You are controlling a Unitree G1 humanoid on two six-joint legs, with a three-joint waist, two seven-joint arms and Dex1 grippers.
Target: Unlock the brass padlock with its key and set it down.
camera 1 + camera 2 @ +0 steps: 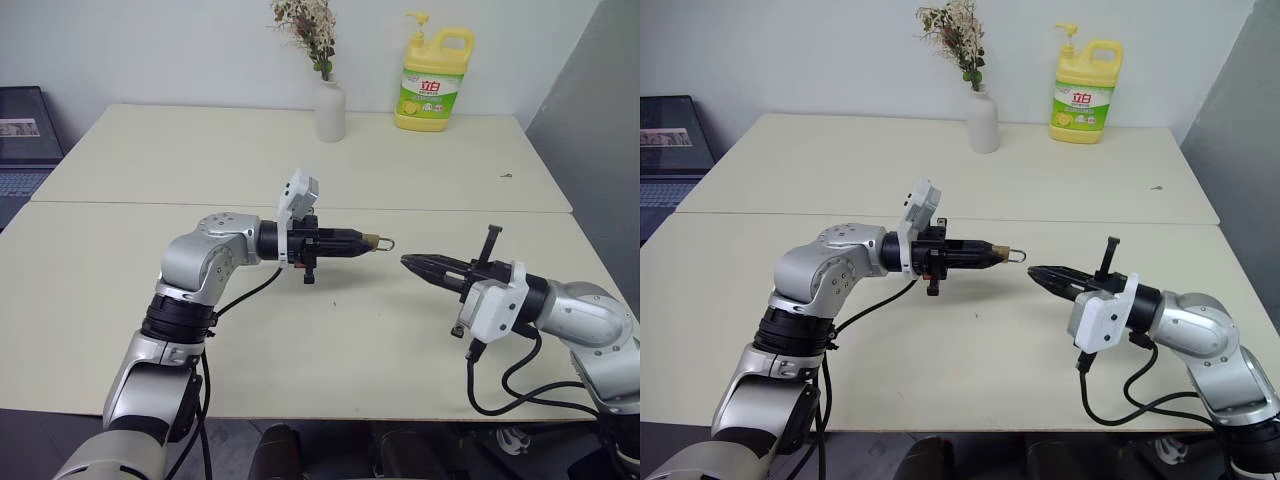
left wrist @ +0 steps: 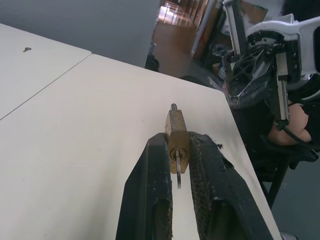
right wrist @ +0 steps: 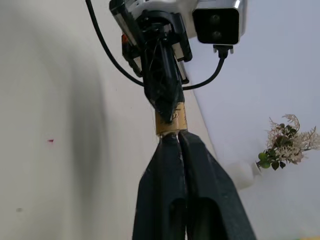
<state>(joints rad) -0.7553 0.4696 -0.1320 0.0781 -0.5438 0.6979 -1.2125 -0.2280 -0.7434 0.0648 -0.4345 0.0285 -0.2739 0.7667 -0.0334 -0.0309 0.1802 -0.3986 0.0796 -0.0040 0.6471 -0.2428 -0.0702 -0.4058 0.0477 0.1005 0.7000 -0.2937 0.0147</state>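
My left gripper point(image 1: 362, 241) is shut on the brass padlock point(image 1: 371, 241) and holds it level above the table point(image 1: 120, 290). The lock's thin silvery shackle point(image 1: 385, 243) points toward my right gripper point(image 1: 408, 262). In the left wrist view the padlock point(image 2: 177, 135) sits between the two fingers, and a small silvery key point(image 2: 178, 172) sticks out of its keyhole. My right gripper is shut and holds nothing. It hangs a short gap from the shackle, slightly lower. In the right wrist view its closed fingertips point(image 3: 172, 139) cover the shackle end of the padlock point(image 3: 170, 122).
At the back of the far table stand a white vase point(image 1: 330, 110) with dried flowers and a yellow detergent bottle point(image 1: 433, 85). A tiny dark object point(image 1: 507, 177) lies near that table's right edge. A laptop point(image 1: 25, 140) sits off to the left. A seam joins the two tables.
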